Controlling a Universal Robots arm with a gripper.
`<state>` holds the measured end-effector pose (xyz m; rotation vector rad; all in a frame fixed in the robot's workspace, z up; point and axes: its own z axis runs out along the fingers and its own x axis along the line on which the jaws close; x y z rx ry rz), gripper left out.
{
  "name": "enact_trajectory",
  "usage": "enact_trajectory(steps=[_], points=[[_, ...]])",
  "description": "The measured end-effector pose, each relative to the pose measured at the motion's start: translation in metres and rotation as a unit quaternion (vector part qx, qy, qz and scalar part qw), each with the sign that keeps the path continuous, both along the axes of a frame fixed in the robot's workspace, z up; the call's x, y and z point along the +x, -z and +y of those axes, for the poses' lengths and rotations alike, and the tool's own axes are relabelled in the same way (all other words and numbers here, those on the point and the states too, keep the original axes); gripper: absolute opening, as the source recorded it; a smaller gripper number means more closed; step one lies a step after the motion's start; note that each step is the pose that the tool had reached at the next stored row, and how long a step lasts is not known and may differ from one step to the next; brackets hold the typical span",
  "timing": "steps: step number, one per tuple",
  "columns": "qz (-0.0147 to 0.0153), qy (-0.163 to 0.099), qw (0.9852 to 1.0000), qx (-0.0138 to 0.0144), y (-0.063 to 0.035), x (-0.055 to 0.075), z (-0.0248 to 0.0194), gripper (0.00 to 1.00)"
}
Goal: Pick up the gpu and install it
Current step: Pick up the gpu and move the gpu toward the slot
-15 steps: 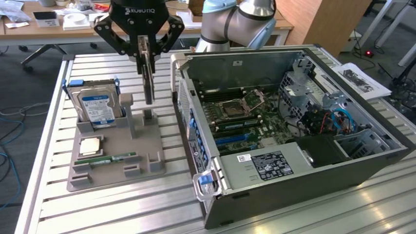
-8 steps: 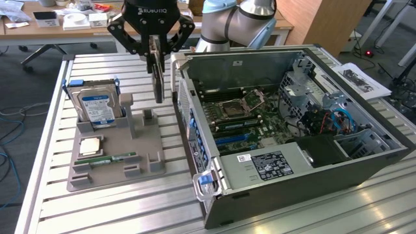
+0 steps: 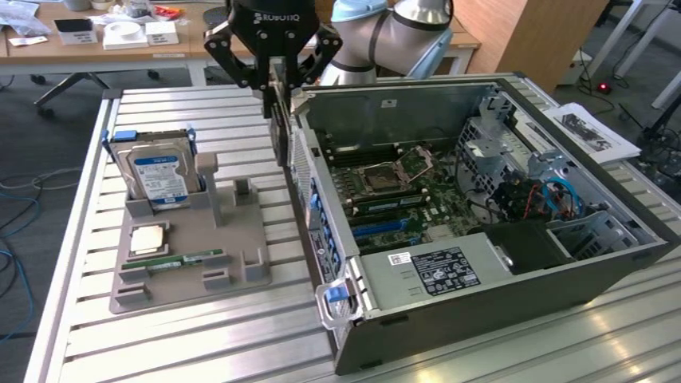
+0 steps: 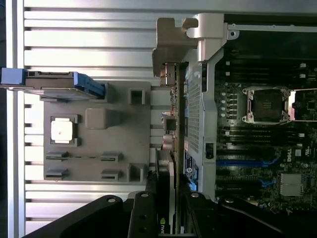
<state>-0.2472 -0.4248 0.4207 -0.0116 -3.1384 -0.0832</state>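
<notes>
In the upper middle of the exterior view, the black gripper is clamped on the gpu, which hangs upright and edge-on. The card is above the slatted table, just beside the open computer case, with a grey parts tray at lower left.

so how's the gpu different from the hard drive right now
The gpu hangs in the air, gripped by the claw, right beside the computer case wall; the hard drive sits slotted in the gray tray, untouched. The gpu is a thin card seen edge-on; the hard drive is a thicker block with a blue-white label. Both stand on edge rather than lying flat.
</notes>
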Motion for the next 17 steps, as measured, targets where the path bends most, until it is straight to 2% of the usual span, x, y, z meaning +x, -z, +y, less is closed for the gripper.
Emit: enact_trajectory(steps=[17], points=[[0.0000,0.000,1.0000,0.0000,0.0000,0.052,0.0002,0.27]])
